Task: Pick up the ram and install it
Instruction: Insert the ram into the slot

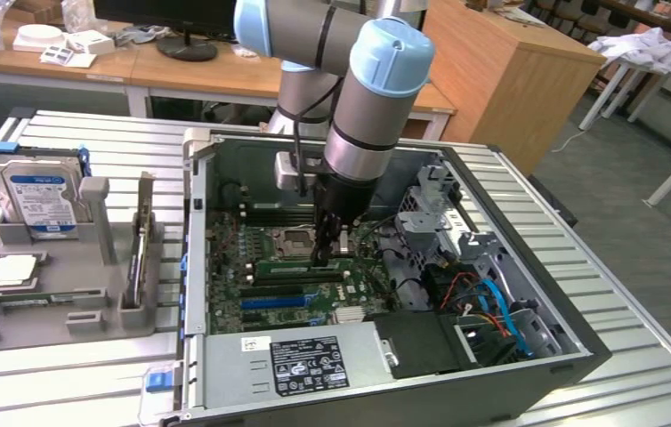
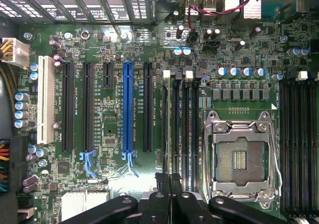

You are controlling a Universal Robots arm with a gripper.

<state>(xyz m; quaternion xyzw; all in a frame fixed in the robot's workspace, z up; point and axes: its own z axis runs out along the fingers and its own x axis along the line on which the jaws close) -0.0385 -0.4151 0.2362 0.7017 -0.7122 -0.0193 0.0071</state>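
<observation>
With the pincer (image 2: 170, 179) closed together over the ram (image 1: 296, 264) at the memory slots (image 2: 180, 129) beside the CPU socket (image 2: 239, 157), slight misalignment could leave the stick half-seated or crooked.

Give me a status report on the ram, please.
Gripper shut, low over motherboard. Ram at memory slots beneath it; seating unclear. Cables apart, exterior view's right.

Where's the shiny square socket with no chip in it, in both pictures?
Exterior view: the socket sits just to the exterior view's left of the gripper.
Wrist view: the socket lies between two banks of black memory slots, close to the gripper.
Shared landmark: the long blue slot, on the far side of the gripper from the socket.
</observation>
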